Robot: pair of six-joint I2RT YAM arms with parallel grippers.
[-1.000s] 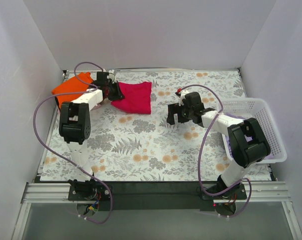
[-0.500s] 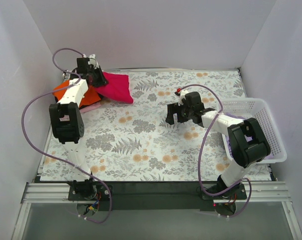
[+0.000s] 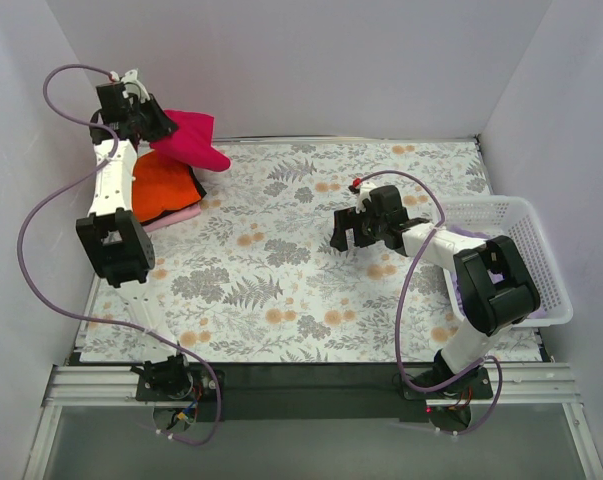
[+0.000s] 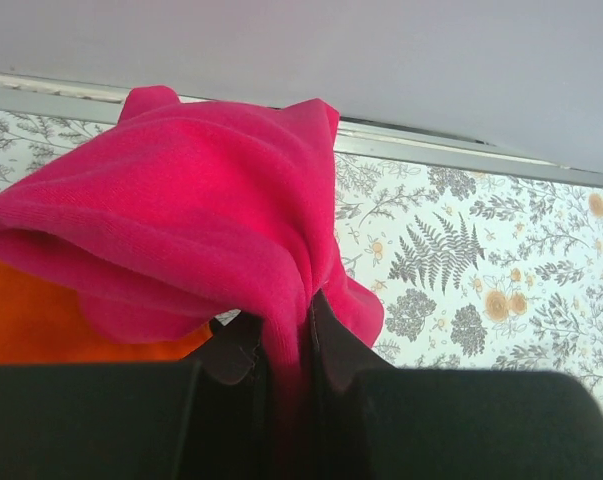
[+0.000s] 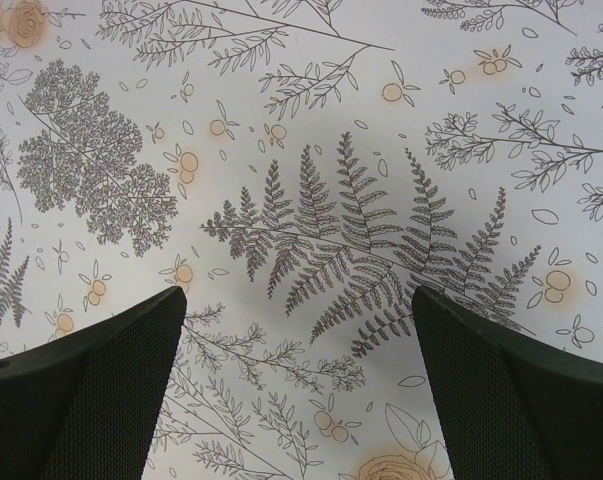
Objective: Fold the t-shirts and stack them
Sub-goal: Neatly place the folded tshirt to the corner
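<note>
Raised now, the crimson t-shirt (image 3: 193,140) droops bunched in the left gripper (image 3: 156,128).

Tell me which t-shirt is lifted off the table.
The crimson-magenta t-shirt: it hangs pinched in the left gripper, while the orange t-shirt lies flat on the pale pink t-shirt.

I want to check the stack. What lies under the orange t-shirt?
A pale pink t-shirt lies under the orange t-shirt; only its near edge shows. The rest is covered, so anything more beneath is hidden.
</note>
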